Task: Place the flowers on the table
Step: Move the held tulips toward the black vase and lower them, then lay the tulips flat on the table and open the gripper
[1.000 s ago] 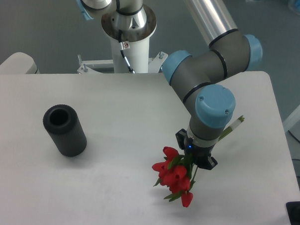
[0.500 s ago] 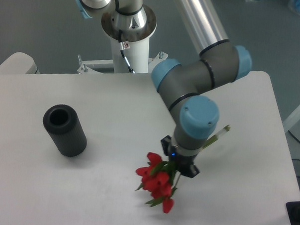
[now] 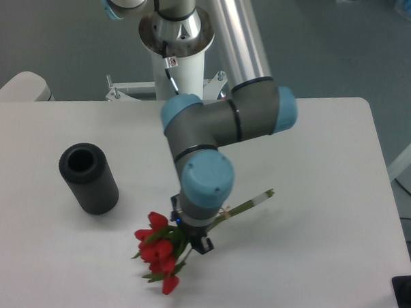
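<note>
I see the white table (image 3: 328,166), with a black cylinder (image 3: 88,178) standing toward its left edge. My gripper (image 3: 190,234), near the front edge at mid-width, clenches the flowers (image 3: 159,251): stems slant up-right toward the far right corner, blooms down-left. Open tabletop surrounds them for lowering.

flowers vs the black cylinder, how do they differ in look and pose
The flowers are red blooms on thin green stems; the black cylinder is plain, dark and stout. The flowers lie slanted, blooms lower left and pale cut ends upper right, while the cylinder stands upright with its open top showing. The flowers sit at the pincer, under the arm's wrist; the cylinder stands alone, well clear of it. Both are over the white table.
</note>
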`<action>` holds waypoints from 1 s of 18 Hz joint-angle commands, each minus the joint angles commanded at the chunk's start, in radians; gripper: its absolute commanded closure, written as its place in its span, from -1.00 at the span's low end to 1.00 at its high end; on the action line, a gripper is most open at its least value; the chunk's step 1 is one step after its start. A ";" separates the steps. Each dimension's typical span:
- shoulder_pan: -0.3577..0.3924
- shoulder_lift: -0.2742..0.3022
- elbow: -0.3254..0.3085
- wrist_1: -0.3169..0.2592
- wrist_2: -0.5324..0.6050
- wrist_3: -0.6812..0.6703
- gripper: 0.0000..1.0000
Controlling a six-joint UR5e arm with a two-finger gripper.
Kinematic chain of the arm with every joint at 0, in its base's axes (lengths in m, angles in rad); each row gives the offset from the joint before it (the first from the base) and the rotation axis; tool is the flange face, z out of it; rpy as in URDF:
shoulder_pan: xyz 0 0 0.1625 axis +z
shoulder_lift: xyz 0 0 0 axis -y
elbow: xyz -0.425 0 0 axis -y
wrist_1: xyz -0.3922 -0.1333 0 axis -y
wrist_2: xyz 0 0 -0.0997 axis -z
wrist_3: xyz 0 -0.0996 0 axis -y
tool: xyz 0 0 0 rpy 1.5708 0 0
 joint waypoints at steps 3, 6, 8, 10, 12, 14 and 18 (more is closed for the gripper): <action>-0.002 0.000 -0.014 0.002 -0.009 0.000 0.50; -0.003 -0.003 -0.020 0.006 -0.021 0.000 -0.03; -0.003 -0.003 -0.020 0.021 -0.020 0.000 -0.34; -0.012 -0.002 -0.031 0.066 -0.017 -0.003 -1.00; -0.012 0.006 -0.040 0.087 -0.014 0.002 -1.00; -0.008 0.018 -0.040 0.084 -0.012 0.000 -1.00; 0.023 0.070 -0.041 0.068 -0.012 0.014 -1.00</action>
